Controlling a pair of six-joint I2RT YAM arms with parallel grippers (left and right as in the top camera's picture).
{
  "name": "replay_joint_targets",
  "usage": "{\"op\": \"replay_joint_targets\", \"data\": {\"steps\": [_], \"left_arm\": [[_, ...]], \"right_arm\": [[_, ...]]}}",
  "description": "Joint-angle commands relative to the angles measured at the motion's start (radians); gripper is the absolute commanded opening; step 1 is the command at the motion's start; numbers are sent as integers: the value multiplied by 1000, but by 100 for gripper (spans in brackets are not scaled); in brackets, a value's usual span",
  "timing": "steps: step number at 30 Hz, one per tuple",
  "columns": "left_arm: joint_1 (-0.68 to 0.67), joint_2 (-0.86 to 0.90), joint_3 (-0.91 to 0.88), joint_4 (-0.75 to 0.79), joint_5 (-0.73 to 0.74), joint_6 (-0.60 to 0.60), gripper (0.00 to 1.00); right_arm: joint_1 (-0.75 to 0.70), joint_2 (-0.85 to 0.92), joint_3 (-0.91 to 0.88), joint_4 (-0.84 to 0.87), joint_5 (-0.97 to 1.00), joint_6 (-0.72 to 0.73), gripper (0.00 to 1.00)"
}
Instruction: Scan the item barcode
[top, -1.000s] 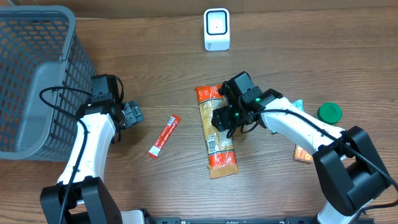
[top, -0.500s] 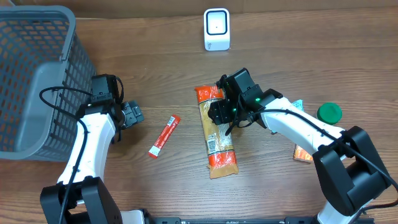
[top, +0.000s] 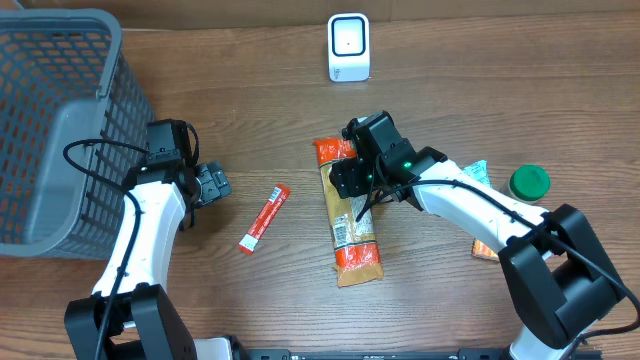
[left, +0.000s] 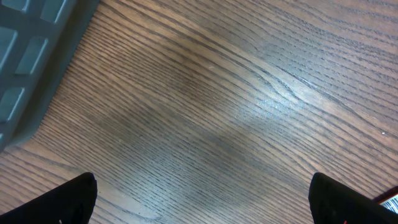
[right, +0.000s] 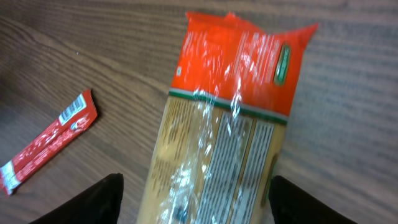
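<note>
Right wrist view, right pincer (right: 196, 198) released, straddling pasta packet (right: 230, 124); left pincer (left: 205, 198) released

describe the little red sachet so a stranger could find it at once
From the grey mesh basket on the left, move right toward the long pasta bag mid-table. Between them lies the red sachet: a slim slanted stick, far smaller than the bag.

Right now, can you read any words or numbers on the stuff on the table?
No text here is readable.
On the pasta bag, the back print and the green oval badge are too blurred.
On the red stick packet, the label print is too small.
On the white scanner, no writing shows.
</note>
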Motion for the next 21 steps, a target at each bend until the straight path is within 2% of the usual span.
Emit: {"op": "replay_joint_targets", "data": {"steps": [1,4,11,17,21], "left_arm": [[-3,-4,18,3,7,9,100],[-3,-4,18,3,7,9,100],[-3,-4,18,3,7,9,100],[-3,-4,18,3,7,9,100],[-3,-4,18,3,7,9,100]], "right_arm": [[4,34,-6,21,25,4,80],[5,75,-6,28,24,33,83],[51,127,-2,23,25,75,84],[83,121,39,-71,90,74,50],[82,100,80,-207,188,37,49]]}}
